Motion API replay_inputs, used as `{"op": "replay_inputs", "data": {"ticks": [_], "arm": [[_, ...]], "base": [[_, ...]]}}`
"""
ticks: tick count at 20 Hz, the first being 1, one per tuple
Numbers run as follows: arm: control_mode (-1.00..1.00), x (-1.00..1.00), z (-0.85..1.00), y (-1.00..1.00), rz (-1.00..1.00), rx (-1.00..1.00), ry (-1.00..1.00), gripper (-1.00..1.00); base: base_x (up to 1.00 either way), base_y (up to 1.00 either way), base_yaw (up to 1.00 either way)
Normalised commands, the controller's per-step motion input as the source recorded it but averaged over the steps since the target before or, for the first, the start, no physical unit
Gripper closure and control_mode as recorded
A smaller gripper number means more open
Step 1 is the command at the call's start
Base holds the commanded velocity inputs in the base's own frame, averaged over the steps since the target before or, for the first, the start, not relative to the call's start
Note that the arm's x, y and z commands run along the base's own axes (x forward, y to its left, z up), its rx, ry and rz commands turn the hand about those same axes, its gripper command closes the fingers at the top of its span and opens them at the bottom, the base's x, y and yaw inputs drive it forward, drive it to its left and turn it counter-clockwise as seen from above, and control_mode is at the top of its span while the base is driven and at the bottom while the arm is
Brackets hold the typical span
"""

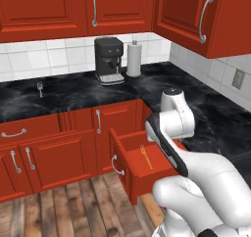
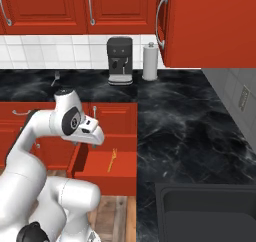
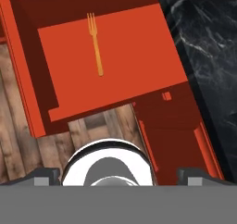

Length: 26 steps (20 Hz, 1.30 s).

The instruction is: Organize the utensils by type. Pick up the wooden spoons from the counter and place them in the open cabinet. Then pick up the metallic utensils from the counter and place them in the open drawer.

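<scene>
One slim, seemingly metallic fork (image 3: pixel 95 43) lies flat in the boxy red drawer (image 3: pixel 139 75) beneath the open, empty gripper (image 3: pixel 118 174).

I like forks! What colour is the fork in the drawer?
Orange-gold. The fork lies in the open drawer, clearest in the hand view.

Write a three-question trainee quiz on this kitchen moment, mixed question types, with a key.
1. True or false: a fork lies flat in the open drawer.
2. What stands beside the coffee machine on the counter: A kettle, B paper towel roll, C toaster?
3. Fill in: the gripper is ___ and holds nothing.

Key: 1 true; 2 B; 3 open.
</scene>
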Motion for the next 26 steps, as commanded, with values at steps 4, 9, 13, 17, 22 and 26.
{"op": "replay_inputs", "data": {"ticks": [4,9,13,17,22,26], "arm": [[-1.00,0.00,0.00,0.00,0.00,0.00,0.00,-1.00],[-1.00,-0.50,0.00,0.00,0.00,0.00,-0.05,-1.00],[1.00,-0.21,0.00,0.00,0.00,0.00,-0.02,-1.00],[1.00,0.00,0.00,0.00,0.00,0.00,0.00,-1.00],[1.00,0.00,0.00,0.00,0.00,0.00,0.00,-1.00],[1.00,0.00,0.00,0.00,0.00,0.00,0.00,-1.00]], "base": [[0.00,0.00,0.00],[0.00,0.00,0.00],[-0.64,0.07,0.03],[-0.57,0.54,0.13],[-0.23,0.84,0.05],[0.08,0.87,0.06]]}}
